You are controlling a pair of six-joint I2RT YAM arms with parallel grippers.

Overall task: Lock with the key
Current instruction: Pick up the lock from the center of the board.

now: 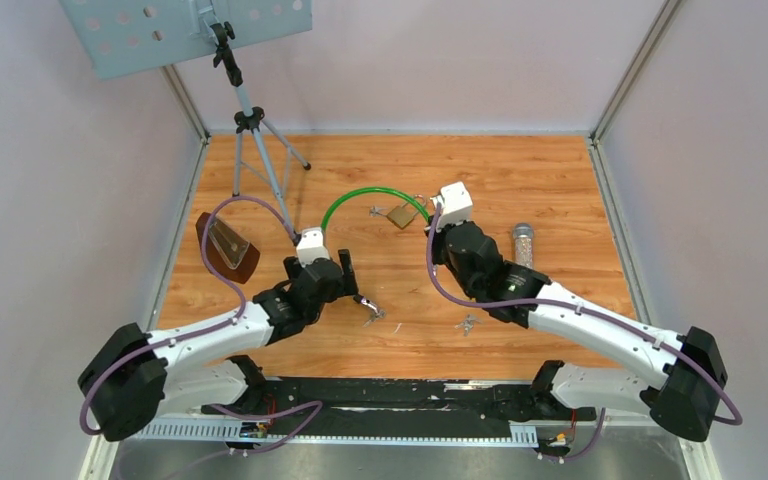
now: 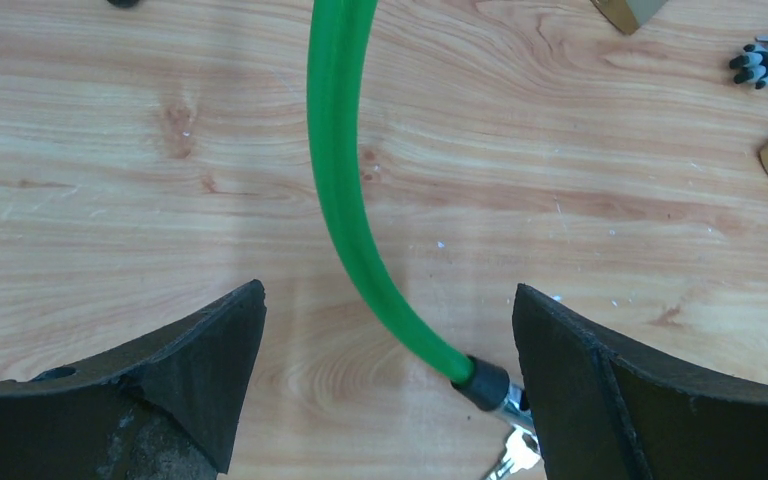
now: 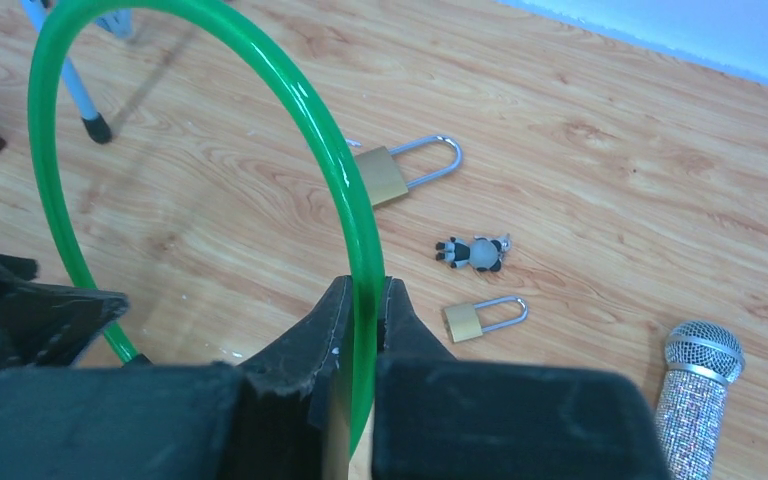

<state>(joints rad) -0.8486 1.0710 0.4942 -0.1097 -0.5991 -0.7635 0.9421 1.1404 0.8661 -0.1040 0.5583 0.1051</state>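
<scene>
A green cable lock (image 1: 360, 194) arcs over the wooden table. My right gripper (image 1: 436, 222) is shut on the cable (image 3: 360, 230) near one end, with both fingers pressed on it (image 3: 363, 285). My left gripper (image 2: 388, 310) is open. The cable's other end, a black cap (image 2: 484, 384) with a metal lock barrel, lies on the table between its fingers, close to the right finger (image 2: 600, 390). A silver key (image 2: 513, 458) sits at that barrel. In the top view the key bunch (image 1: 370, 309) shows just beyond my left gripper (image 1: 352, 285).
Two brass padlocks (image 3: 400, 172) (image 3: 480, 318) and a small panda toy (image 3: 475, 252) lie ahead of the right gripper. A microphone (image 1: 523, 243) lies to the right. A tripod stand (image 1: 255, 150) and a brown metronome (image 1: 228, 247) are at the left. More keys (image 1: 468, 323) lie near the front.
</scene>
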